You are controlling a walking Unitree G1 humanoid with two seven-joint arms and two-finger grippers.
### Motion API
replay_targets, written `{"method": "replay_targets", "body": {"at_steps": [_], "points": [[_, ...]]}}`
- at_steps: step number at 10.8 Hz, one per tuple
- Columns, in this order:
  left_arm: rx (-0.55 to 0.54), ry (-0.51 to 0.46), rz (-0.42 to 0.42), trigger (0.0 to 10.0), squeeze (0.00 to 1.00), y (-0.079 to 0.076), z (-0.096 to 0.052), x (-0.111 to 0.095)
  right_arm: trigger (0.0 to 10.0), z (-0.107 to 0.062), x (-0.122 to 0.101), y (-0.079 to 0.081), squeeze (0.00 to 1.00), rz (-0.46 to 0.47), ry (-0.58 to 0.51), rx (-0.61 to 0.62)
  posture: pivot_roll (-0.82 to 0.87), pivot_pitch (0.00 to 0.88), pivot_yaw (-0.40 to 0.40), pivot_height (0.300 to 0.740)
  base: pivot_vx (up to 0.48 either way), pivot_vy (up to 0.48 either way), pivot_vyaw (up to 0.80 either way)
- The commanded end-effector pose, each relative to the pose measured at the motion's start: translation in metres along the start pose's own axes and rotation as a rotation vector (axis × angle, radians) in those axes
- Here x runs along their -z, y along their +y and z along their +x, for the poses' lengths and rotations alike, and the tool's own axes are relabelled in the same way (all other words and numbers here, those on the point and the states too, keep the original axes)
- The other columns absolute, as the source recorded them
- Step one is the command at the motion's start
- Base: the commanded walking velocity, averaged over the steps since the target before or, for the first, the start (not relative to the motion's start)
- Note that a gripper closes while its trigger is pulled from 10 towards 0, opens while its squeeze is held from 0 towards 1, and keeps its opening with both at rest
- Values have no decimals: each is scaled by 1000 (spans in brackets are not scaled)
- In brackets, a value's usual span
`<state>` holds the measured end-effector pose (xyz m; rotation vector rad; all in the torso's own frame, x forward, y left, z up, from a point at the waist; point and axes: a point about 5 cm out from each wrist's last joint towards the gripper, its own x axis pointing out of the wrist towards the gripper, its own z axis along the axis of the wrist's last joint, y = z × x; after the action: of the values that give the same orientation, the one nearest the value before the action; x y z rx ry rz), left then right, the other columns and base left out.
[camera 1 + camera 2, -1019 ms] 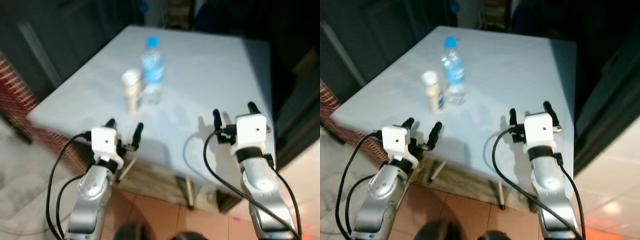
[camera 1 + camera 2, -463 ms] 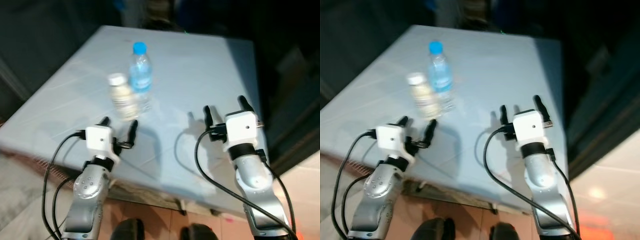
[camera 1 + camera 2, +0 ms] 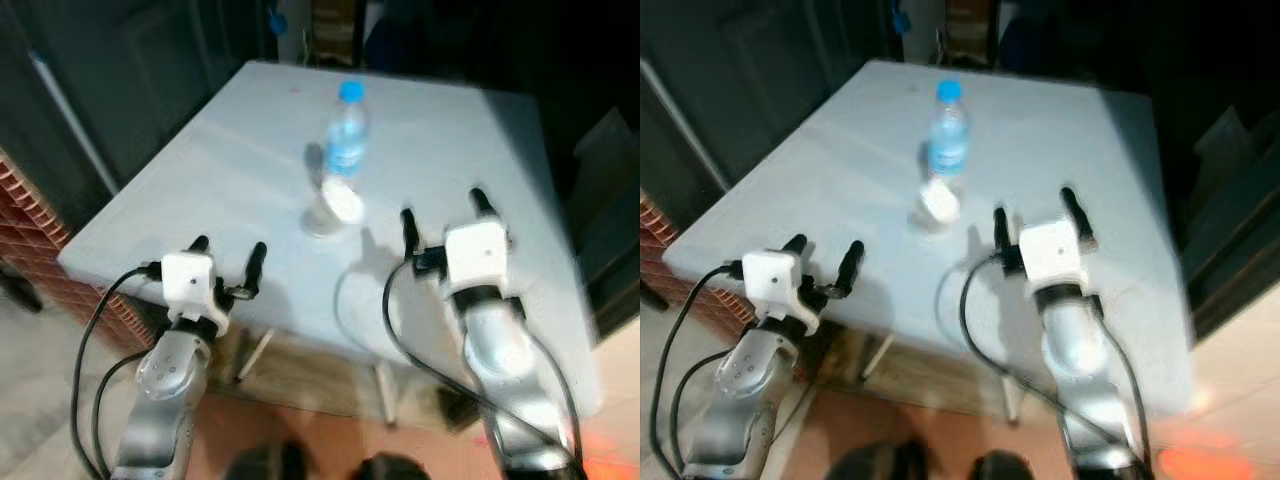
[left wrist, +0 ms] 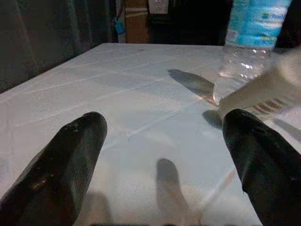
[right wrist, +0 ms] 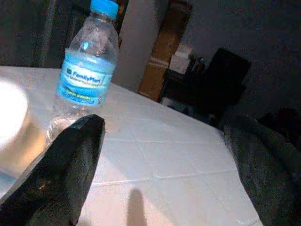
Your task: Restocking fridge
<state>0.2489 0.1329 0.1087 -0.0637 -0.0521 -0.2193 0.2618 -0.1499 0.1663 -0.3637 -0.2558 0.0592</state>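
— Two pincers, both raised over the near part of the table (image 3: 180,190)?
— Yes: left pincer (image 3: 227,258) at the near edge, fingers spread wide, holding nothing; right pincer (image 3: 440,207) further in, likewise spread and unladen.
— And beyond them?
— Small white-capped bottle (image 3: 333,207), tilted, blurred, just ahead and left of the right pincer, apart from both. Directly behind it, upright water bottle (image 3: 346,138) with blue cap, nearly touching.
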Motion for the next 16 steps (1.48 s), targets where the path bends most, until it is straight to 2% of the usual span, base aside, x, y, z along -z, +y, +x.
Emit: {"method": "replay_targets", "body": {"at_steps": [1,3,9,11,14,16], "points": [[-1,0,19,10000,0,2,-1,-1,10000,4,-3,-1,0,1,-15,4,-43,79,50,740,0,0,0],[10,1,22,10000,0,-1,1,-1,10000,20,-6,-12,0,-16,-42,33,-43,79,50,740,0,0,0],[-31,15,46,10000,0,1,5,-1,10000,33,-9,-7,0,5,-69,-5,-30,84,55,740,0,0,0],[-22,20,42,10000,0,1,5,0,10000,19,9,15,0,84,39,-137,-29,84,51,740,0,0,0],[-24,19,40,10000,0,1,6,-1,10000,-8,17,34,0,97,64,-244,-31,81,53,740,0,0,0],[-21,20,41,10000,0,2,7,-1,10000,-21,19,41,0,158,77,-352,-33,79,54,740,0,0,0]]}}
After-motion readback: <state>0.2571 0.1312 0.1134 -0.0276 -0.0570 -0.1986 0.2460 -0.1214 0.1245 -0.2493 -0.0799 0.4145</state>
